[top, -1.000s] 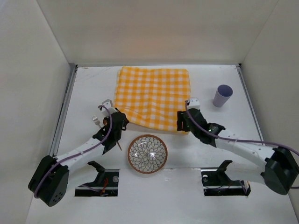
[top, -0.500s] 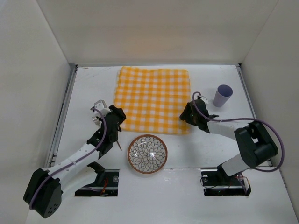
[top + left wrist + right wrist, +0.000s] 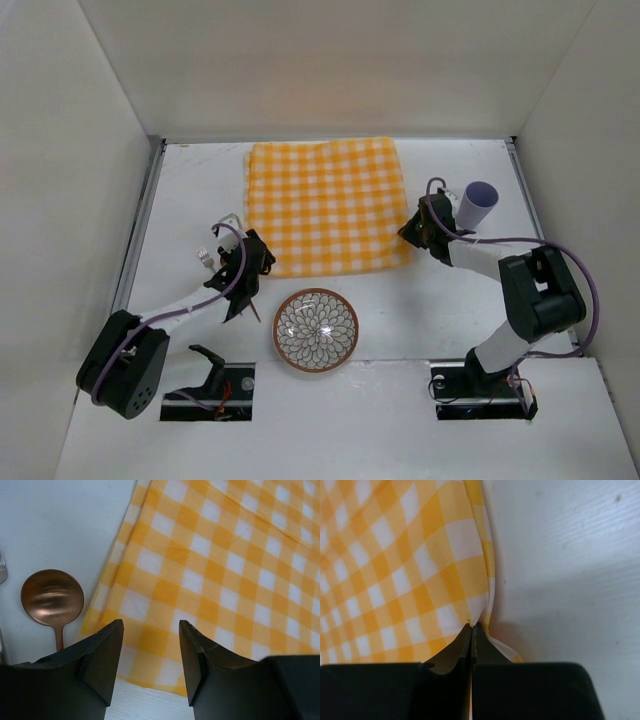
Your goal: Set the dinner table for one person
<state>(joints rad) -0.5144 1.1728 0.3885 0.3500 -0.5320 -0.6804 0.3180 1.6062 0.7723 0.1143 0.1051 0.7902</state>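
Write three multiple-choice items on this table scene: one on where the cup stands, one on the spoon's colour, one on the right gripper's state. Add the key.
1. Where does the purple cup stand relative to the checked cloth?
A. on it
B. left of it
C. right of it

2. What colour is the spoon?
A. copper
B. blue
C. green

3. How is the right gripper?
A. open above the cloth
B. shut on the cloth's edge
C. shut on the spoon

Key:
1 C, the cup stands beyond the cloth's right edge.
2 A, the spoon's bowl shines copper in the left wrist view.
3 B, the gripper's fingertips meet with the cloth's edge pinched between them.
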